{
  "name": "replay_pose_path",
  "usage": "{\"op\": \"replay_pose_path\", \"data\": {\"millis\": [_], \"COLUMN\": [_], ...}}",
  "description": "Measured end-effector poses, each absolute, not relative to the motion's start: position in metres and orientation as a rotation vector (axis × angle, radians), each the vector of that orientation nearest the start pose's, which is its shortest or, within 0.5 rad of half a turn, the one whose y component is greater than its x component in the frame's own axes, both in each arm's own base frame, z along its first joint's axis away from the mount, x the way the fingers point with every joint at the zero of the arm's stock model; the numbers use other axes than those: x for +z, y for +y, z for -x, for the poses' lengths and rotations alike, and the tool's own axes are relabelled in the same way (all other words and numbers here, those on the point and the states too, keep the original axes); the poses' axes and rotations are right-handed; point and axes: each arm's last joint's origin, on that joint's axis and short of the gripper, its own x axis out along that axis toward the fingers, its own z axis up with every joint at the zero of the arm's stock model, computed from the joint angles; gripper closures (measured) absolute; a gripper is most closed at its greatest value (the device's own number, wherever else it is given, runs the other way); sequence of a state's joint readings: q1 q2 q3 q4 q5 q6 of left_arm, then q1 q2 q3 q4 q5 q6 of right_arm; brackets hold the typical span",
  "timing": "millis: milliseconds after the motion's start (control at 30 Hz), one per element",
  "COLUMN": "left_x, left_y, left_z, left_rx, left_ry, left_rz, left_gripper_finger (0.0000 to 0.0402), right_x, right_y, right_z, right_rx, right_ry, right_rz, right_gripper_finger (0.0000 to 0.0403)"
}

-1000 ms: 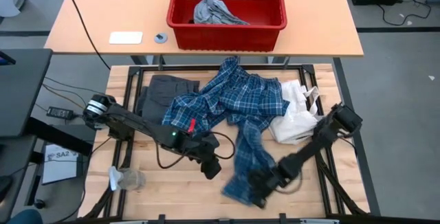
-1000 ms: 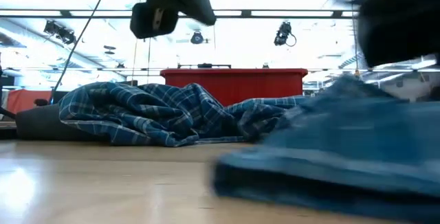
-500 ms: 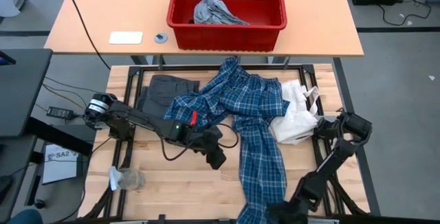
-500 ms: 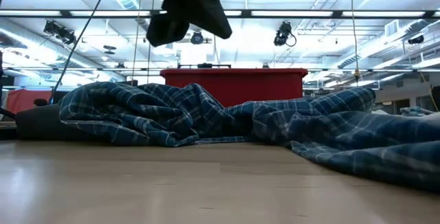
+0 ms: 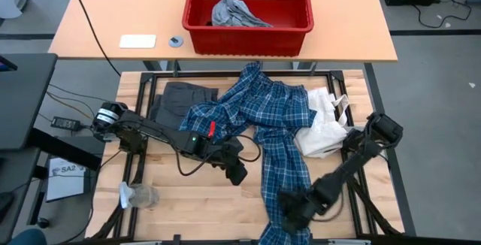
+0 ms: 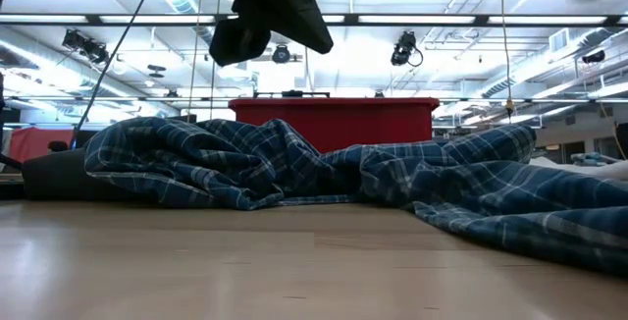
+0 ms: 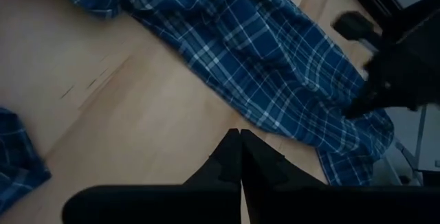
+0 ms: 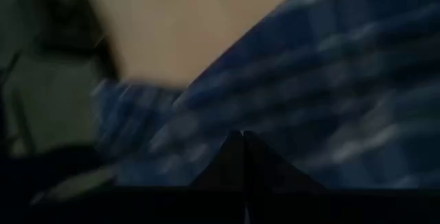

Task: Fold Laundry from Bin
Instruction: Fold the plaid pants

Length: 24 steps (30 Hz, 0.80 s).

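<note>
wood table (image 5: 173, 192) w/ plaid shirt (image 5: 278, 117) sprawled, ceiling striplights behind; both jaws closed, empty.

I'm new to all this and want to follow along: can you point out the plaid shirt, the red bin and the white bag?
plaid shirt (image 5: 282, 113): high view, its bunched middle.
red bin (image 5: 248, 40): high view, its near outer wall.
white bag (image 5: 319, 138): high view, its crumpled body beside the shirt.

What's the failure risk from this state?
1. The plaid shirt has one end trailing over the table's near edge; it may slide off.
2. The right gripper is shut above that trailing end and may snag it.
3. The shirt overlaps the dark shorts, so a pull could drag both.
</note>
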<state>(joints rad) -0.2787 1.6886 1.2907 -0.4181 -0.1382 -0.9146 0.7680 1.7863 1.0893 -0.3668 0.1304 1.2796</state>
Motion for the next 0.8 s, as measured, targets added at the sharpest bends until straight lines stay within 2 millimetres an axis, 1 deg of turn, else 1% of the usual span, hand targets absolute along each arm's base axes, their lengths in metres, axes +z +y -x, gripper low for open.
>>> {"op": "replay_pose_path", "data": {"millis": [100, 200, 233, 333, 433, 500, 567, 600, 667, 733, 800], "left_x": [0.255, 0.254, 0.253, 0.252, 0.251, 0.251, 0.251, 0.251, 0.251, 0.251, 0.250], "left_y": [-0.097, -0.096, -0.096, -0.098, -0.102, -0.102, -0.102, -0.103, -0.103, -0.104, -0.105], "left_z": [-0.352, -0.351, -0.350, -0.349, -0.347, -0.347, -0.347, -0.346, -0.346, -0.346, -0.345], "left_rx": [0.244, 0.252, 0.257, 0.261, 0.260, 0.258, 0.263, 0.263, 0.269, 0.270, 0.270], "left_ry": [0.802, 0.818, 0.827, 0.842, 0.854, 0.854, 0.855, 0.857, 0.862, 0.862, 0.864], "left_rz": [0.691, 0.685, 0.681, 0.680, 0.678, 0.679, 0.686, 0.689, 0.693, 0.697, 0.698], "left_gripper_finger": [0.0397, 0.0397, 0.0397, 0.0397, 0.0397, 0.0397, 0.0397, 0.0397, 0.0397, 0.0397, 0.0397], "right_x": [0.154, 0.136, 0.130, 0.122, 0.115, 0.108, 0.102, 0.097, 0.094, 0.095, 0.102], "right_y": [0.223, 0.216, 0.216, 0.224, 0.240, 0.254, 0.274, 0.284, 0.307, 0.329, 0.345], "right_z": [-0.260, -0.258, -0.258, -0.256, -0.258, -0.260, -0.264, -0.266, -0.271, -0.277, -0.281], "right_rx": [-0.179, -0.188, -0.175, -0.126, -0.061, -0.004, 0.075, 0.105, 0.181, 0.292, 0.379], "right_ry": [1.107, 1.108, 1.101, 1.089, 1.082, 1.079, 1.076, 1.094, 1.131, 1.168, 1.205], "right_rz": [-0.640, -0.647, -0.669, -0.727, -0.764, -0.804, -0.838, -0.838, -0.838, -0.821, -0.773], "right_gripper_finger": [0.0403, 0.0403, 0.0403, 0.0403, 0.0403, 0.0403, 0.0403, 0.0403, 0.0403, 0.0403, 0.0403]}}
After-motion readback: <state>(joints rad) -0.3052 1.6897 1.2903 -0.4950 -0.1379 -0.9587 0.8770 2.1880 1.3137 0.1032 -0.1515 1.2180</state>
